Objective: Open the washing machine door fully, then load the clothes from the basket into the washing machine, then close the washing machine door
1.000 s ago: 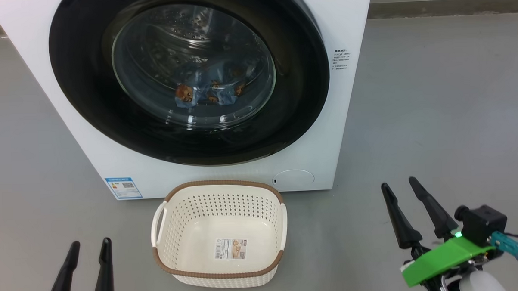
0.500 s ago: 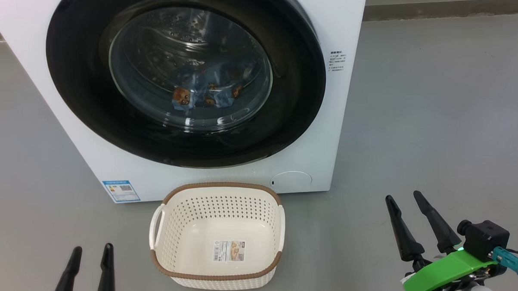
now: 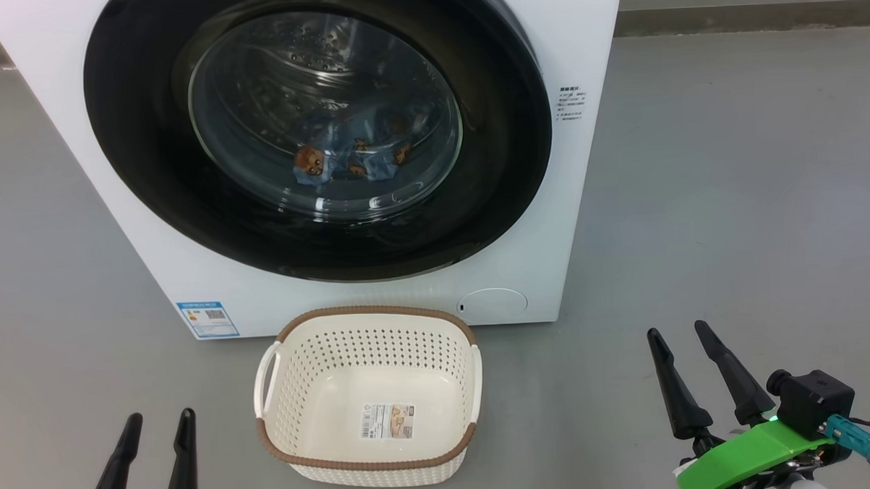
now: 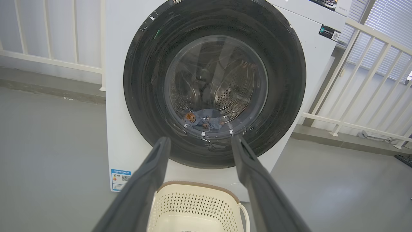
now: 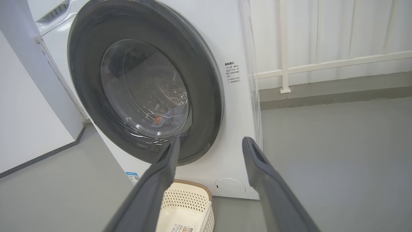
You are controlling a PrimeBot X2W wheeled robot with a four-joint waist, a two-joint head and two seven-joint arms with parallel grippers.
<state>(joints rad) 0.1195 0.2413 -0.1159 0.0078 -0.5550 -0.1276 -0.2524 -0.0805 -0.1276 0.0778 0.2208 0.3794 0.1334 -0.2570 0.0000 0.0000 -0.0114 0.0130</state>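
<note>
Ahead of both arms: washing machine door (image 3: pixel 321 96) is shut, clothes (image 3: pixel 345 161) behind its glass, basket (image 3: pixel 365 310) empty. Both left gripper (image 3: pixel 162 415) and right gripper (image 3: pixel 675 329) stand wide apart, holding nothing; right sits nearer.

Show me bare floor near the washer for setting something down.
Bare floor lies right of the washing machine and basket, ahead of the right gripper, and left of the basket, ahead of the left gripper. Crowded: the strip between basket and machine.
</note>
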